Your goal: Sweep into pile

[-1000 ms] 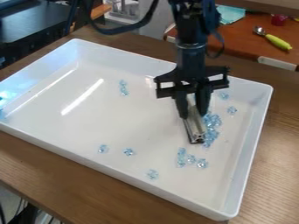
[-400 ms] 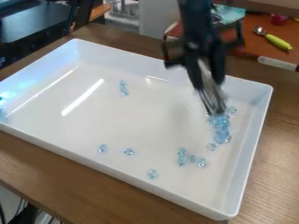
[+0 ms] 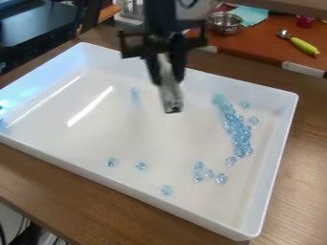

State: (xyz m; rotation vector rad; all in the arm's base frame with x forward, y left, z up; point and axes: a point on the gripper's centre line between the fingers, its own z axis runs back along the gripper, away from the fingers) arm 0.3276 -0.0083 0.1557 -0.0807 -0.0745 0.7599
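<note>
One white tray (image 3: 127, 185) sits on one wooden table (image 3: 306, 158). Clear blue beads form one long cluster (image 3: 237, 129) at the tray's 3 o'clock, too packed to count. Two single beads (image 3: 254, 120) lie just outside it, and one more (image 3: 230, 161) just below. Four beads (image 3: 209, 173) group near 4 o'clock; three singles (image 3: 140, 166) spread from 6 to 8. A blurred blue patch (image 3: 135, 94) lies near 11.

The gripper (image 3: 167, 81) hangs at 12 o'clock, its fingers closed on one metallic tool (image 3: 172, 103), blocking part of the far rim. Beyond, between 12 and 2 o'clock, are one metal bowl (image 3: 224, 24), one pale-blue cloth (image 3: 250, 15) and one green-handled spoon (image 3: 303, 45).
</note>
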